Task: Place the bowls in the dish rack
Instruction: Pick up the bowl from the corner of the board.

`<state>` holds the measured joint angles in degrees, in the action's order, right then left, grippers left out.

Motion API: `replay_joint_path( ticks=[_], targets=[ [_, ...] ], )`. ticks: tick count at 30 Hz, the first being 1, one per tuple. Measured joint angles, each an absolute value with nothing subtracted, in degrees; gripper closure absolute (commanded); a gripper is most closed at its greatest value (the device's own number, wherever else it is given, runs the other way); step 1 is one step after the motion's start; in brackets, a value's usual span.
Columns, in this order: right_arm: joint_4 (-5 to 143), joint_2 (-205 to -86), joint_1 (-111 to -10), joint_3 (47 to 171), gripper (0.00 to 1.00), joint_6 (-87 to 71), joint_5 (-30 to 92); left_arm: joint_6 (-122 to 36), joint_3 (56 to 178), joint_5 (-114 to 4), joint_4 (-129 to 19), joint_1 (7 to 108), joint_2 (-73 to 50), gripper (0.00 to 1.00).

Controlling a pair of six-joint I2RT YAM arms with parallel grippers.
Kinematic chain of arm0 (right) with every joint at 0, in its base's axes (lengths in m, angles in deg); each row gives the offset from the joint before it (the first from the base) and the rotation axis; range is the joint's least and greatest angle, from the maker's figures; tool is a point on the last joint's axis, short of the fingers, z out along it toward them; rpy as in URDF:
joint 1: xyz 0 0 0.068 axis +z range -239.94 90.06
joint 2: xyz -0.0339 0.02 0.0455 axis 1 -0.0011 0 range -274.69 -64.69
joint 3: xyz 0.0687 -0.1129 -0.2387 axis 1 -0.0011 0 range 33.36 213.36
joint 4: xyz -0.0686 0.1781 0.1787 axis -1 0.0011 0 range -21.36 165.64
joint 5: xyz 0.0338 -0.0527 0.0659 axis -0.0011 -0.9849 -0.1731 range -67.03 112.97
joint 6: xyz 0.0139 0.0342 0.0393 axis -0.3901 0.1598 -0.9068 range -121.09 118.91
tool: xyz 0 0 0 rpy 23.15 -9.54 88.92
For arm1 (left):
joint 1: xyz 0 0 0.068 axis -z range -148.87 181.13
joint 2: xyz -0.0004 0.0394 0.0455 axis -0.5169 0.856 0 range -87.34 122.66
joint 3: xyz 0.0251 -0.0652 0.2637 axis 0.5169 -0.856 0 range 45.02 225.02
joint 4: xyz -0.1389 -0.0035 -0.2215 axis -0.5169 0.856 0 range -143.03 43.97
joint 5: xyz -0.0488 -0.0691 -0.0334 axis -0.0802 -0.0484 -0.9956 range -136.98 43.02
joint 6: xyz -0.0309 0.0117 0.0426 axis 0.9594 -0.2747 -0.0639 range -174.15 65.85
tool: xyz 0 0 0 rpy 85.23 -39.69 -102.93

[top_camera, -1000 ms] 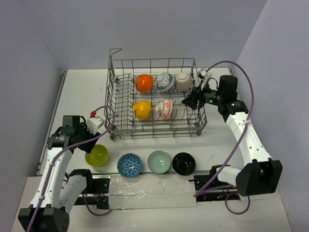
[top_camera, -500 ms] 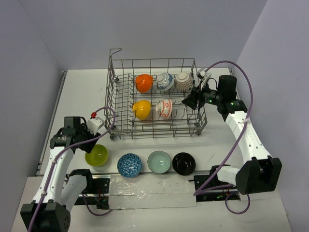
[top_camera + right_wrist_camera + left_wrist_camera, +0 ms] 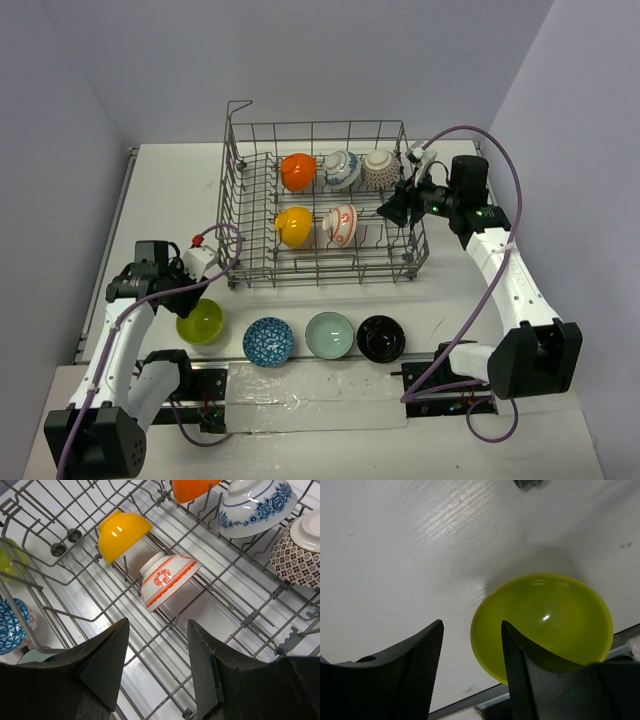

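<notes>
left gripper (image 3: 471, 630): fingers spread, empty, at rim of lime bowl (image 3: 545, 620); bowl sits on table (image 3: 395, 540)
right gripper (image 3: 157, 625): fingers spread, empty, above dish rack (image 3: 316, 124)
dish rack: five bowls (image 3: 167, 580) tilted inside
table: also blue-patterned bowl (image 3: 268, 341); teal bowl (image 3: 329, 334); black bowl (image 3: 381, 338)

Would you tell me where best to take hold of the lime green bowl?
Grip the lime green bowl by its thin rim, coming down from above with the left gripper, one finger inside, one outside: it sits upright, mouth up, and looks too wide to span.
</notes>
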<state>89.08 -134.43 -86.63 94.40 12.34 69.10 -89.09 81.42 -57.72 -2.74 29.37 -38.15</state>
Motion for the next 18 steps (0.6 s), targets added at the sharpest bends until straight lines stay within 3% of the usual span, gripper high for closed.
replay_joint_path(
  ticks=[18],
  targets=[
    [89.28, -134.47, -86.63, 94.4, 0.42, 13.37, 68.51, -90.4, 80.83, -59.18, -2.59, 29.32, -36.75, 0.53]
  ],
)
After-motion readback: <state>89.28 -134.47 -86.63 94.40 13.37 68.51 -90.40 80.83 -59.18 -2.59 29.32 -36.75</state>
